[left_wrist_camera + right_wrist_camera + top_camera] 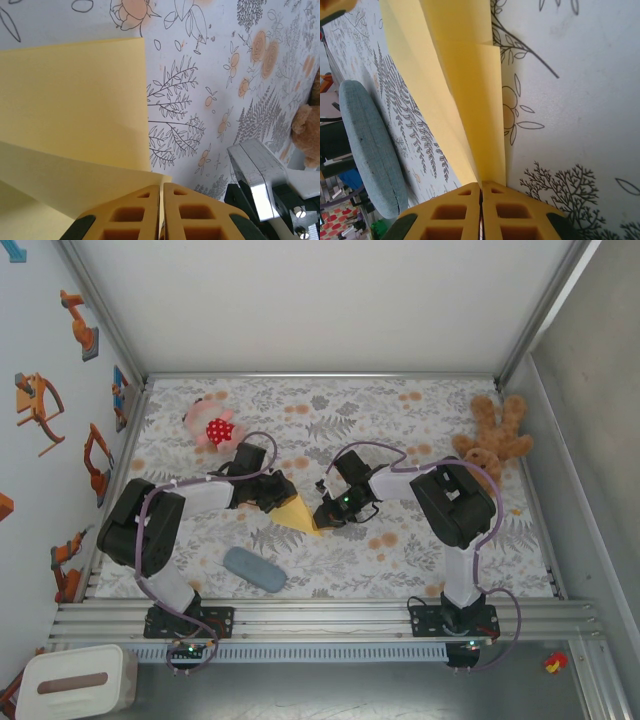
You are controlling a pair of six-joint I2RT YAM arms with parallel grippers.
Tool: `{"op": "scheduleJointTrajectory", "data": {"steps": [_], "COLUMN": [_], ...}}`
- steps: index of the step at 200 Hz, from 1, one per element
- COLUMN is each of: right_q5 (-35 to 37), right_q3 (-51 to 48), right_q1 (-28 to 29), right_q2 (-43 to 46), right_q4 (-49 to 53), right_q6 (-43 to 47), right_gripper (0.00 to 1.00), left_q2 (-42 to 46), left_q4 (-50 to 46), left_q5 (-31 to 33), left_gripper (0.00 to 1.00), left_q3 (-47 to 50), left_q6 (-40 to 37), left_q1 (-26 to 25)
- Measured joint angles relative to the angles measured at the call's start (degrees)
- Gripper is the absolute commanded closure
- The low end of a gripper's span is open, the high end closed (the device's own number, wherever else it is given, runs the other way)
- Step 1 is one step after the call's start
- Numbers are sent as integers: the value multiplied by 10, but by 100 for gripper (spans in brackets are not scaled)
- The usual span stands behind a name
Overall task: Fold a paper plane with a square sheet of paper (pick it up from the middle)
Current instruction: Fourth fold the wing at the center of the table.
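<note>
Top external view shows the square sheet of paper (297, 516), folded into a yellow wedge, near the middle of the table (400, 570). The left gripper (277, 498) and right gripper (322, 512) each pinch it from opposite sides, jaws closed on its edges, probably to hold the layers aligned while a crease is set.
</note>
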State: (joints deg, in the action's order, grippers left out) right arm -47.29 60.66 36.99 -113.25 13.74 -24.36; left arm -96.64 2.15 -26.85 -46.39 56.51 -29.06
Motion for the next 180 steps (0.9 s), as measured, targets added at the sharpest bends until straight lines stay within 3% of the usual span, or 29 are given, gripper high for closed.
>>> {"op": "scheduleJointTrajectory", "data": {"steps": [180], "right_q5": [2], "right_q3": [78], "right_q1": [0], "right_q2": [-27], "right_q4": [-27], "right_q6": [-11], "right_gripper": [80], "left_q2": [-7], "left_q4": [0], "left_q5": [-2], "left_gripper": [90], "left_q3": [0], "left_q6": [0], "left_q1": [0]}}
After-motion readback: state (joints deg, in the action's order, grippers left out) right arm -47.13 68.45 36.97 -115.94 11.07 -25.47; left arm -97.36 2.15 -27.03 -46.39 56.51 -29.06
